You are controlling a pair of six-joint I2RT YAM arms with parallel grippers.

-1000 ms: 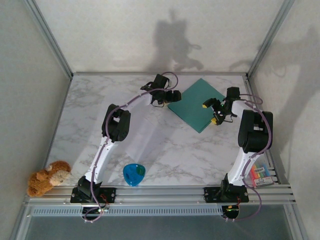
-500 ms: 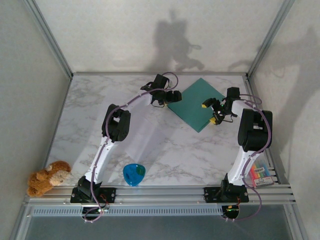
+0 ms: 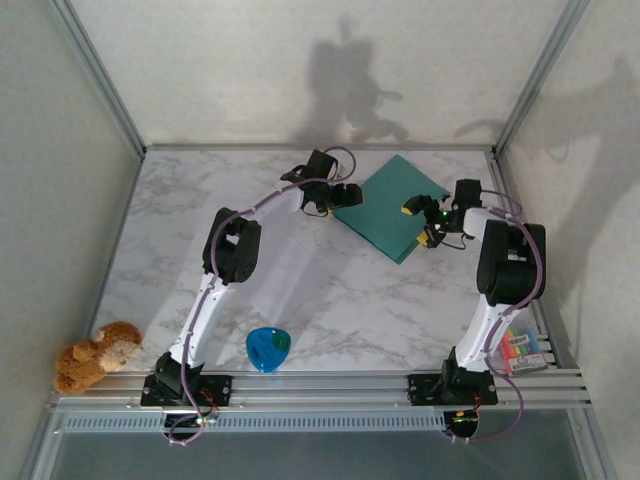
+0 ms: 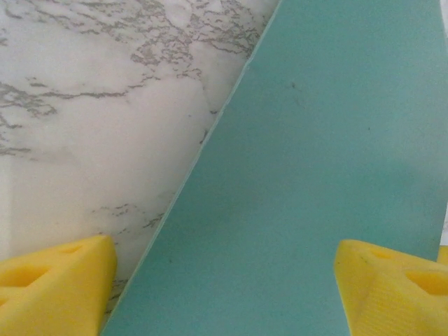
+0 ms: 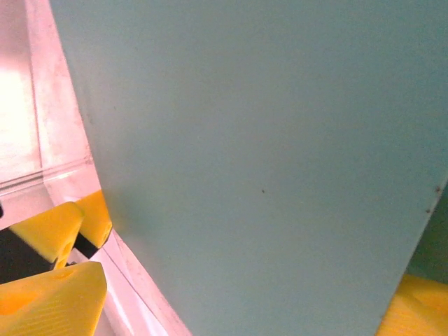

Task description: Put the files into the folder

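Folder-opening: both grippers posted at opposite edges of the teal folder.

The teal folder (image 3: 388, 203), its top cover slightly raised at the right edge, lies at the far right of the marble table (image 3: 190, 215), turned cornerwise. The files (image 3: 292, 275), pale sheets, lie well apart from it, nearer the bases and beside the left arm. The left gripper (image 3: 343, 193) stands wide open and holds nothing, its yellow fingertips (image 4: 56, 283) straddling the folder's left edge. The right gripper (image 3: 422, 224) is equally wide and empty at the right edge. My judgement is that one arm should pin the folder. The other should catch only the top cover at its free edge, low and shallow, and lift without dragging the whole folder.
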